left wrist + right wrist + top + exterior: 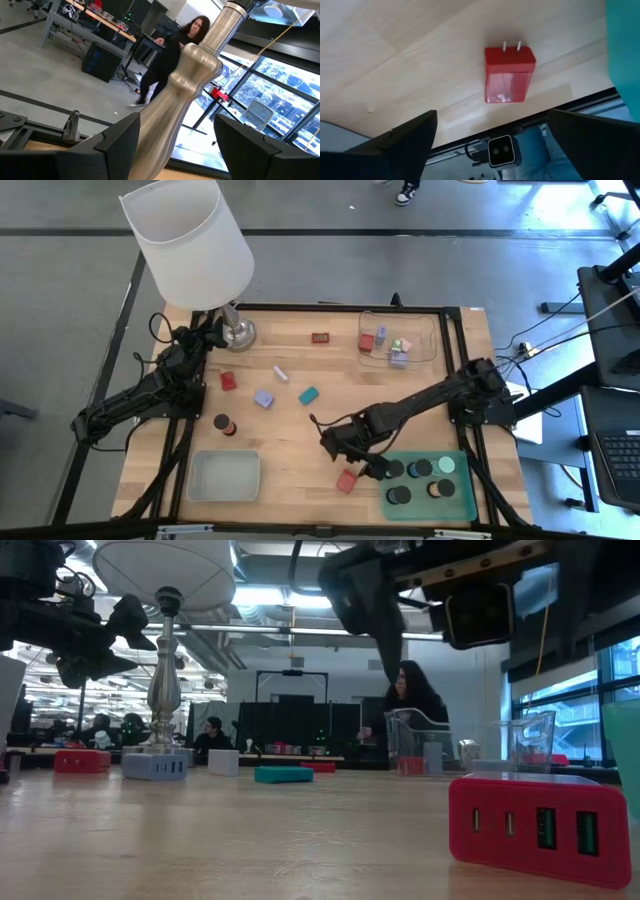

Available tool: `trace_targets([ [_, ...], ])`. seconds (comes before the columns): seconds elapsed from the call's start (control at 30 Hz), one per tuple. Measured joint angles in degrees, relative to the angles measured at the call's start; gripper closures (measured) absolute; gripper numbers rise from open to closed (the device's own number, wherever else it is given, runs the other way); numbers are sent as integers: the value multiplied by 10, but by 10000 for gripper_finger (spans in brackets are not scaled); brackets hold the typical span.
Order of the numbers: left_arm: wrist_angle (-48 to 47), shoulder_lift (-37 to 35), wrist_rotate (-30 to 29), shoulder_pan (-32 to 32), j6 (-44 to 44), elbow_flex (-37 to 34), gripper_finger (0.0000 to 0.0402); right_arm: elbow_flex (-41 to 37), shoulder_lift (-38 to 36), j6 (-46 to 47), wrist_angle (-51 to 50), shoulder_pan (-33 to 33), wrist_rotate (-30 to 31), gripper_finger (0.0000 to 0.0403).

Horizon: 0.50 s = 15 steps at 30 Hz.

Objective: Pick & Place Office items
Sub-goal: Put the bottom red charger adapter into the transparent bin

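Right wrist view: red charger point(509, 75) just beyond open right hand point(490, 137).

three trays sit on the table: a clear tray point(428, 340) at about one o'clock, a grey tray point(224, 477) at seven and a green tray point(462, 502) at five. five dark cylinders point(398, 496) lie in the green one (tops in mixed colours), a sixth cylinder point(223, 424) at nine. one lamp point(190, 242) stands at eleven.

Two dark jointed arms, black cables
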Motion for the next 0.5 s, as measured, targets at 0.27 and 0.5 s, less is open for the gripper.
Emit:
trace_targets([
  [0.27,0,0,0,0,0,0,151,0,14,44,1,23,17,11],
  [0.5,0,0,0,0,0,0,151,0,56,47,46,25,-3,4],
])
